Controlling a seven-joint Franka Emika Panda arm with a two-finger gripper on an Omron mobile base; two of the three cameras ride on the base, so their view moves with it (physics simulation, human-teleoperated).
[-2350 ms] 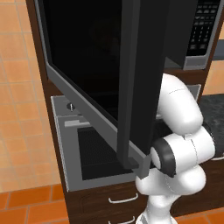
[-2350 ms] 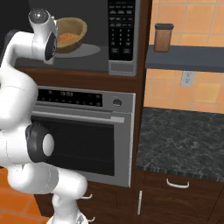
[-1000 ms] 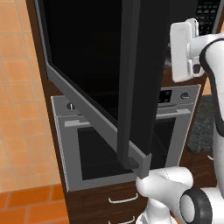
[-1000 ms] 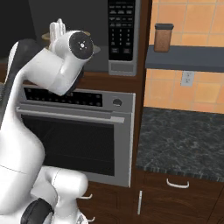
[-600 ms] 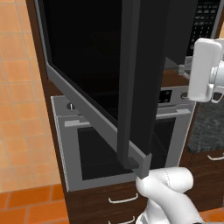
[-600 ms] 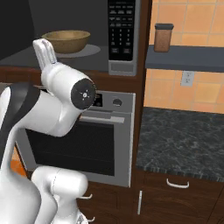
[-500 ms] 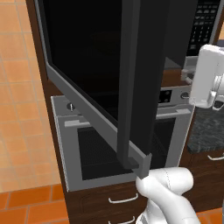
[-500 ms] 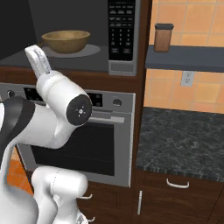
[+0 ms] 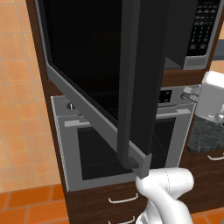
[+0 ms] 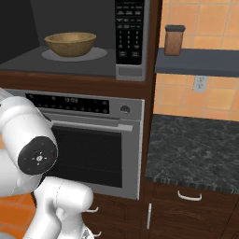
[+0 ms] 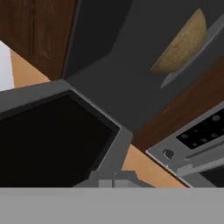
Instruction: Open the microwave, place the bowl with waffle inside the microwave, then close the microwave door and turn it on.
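The microwave [image 10: 93, 60] stands open. Its black glass door [image 9: 100, 65] is swung far out toward me, edge-on in the left base view. The tan bowl [image 10: 70, 43] sits on the round plate inside the cavity and shows again as the bowl [image 11: 181, 43] in the hand view; I cannot make out what is in it. The dark keypad [image 10: 129, 29] is at the microwave's right. My gripper [image 9: 188, 91] hangs to the right of the door's free edge, level with the oven's control strip, away from the bowl. Its fingers are shut with nothing between them.
The silver oven [image 10: 93, 149] with a bar handle sits under the microwave. A brown jar [image 10: 174, 39] stands on a shelf to the right, above a dark stone counter [image 10: 196, 149]. The open door [image 11: 48, 144] blocks the space left of the hand.
My arm has pulled back out of the microwave and come down to the right, to oven height. The fingers have closed on nothing. The bowl stays inside on the plate.
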